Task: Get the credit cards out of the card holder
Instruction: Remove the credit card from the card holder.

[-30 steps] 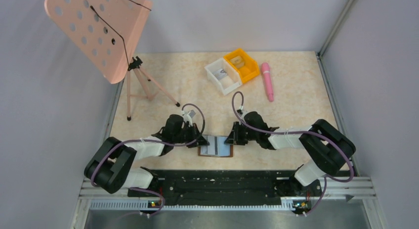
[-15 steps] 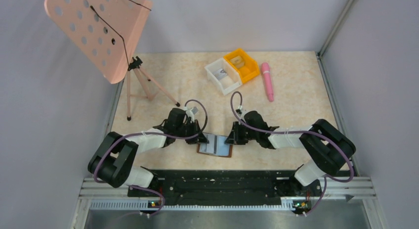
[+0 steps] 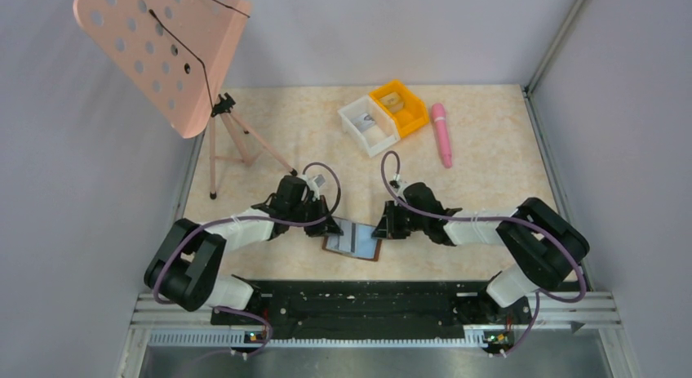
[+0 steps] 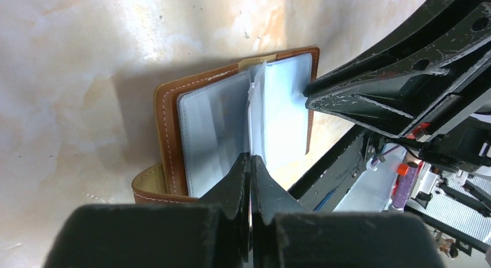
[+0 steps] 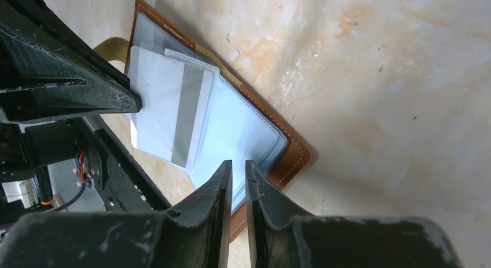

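Currently, the wallet (image 3: 356, 242) is lying open at the table's (image 3: 490, 198) 6 o'clock edge. The left gripper (image 3: 333, 229), at the wallet's 9 o'clock, is pinching a white card (image 5: 165, 114) with its jaws fully closed. The right gripper (image 3: 380, 229), at 3 o'clock, is pressing on the right page, its jaws standing a slit apart and gripping nothing.

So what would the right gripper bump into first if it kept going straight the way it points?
Probably the pale inner pocket of the card holder; the right gripper sits just over it, though depth is unclear. Beyond is the credit card in the left gripper.
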